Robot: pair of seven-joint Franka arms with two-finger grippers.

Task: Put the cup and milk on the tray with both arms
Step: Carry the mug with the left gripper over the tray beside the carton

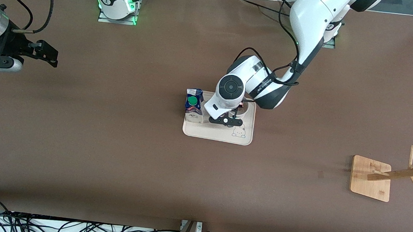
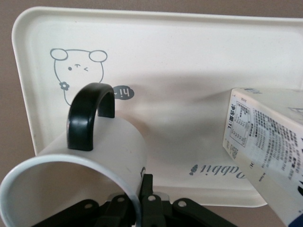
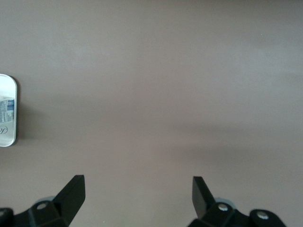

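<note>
The cream tray (image 1: 208, 133) lies mid-table; its rabbit drawing and lettering show in the left wrist view (image 2: 189, 71). The milk (image 1: 194, 105) stands upright on the tray's end toward the right arm, and one side of it shows in the left wrist view (image 2: 270, 156). My left gripper (image 1: 225, 120) is low over the tray, shut on the rim of the white cup (image 2: 109, 146), one finger inside and one outside (image 2: 142, 182). The cup's black handle (image 2: 87, 113) points toward the rabbit drawing. The front view hides the cup under the left hand. My right gripper (image 1: 51, 55) is open and empty over bare table (image 3: 137, 189).
A wooden rack with a square base (image 1: 371, 177) stands toward the left arm's end, nearer the front camera. The tray's edge (image 3: 7, 111) shows in the right wrist view. Brown table surface surrounds the tray.
</note>
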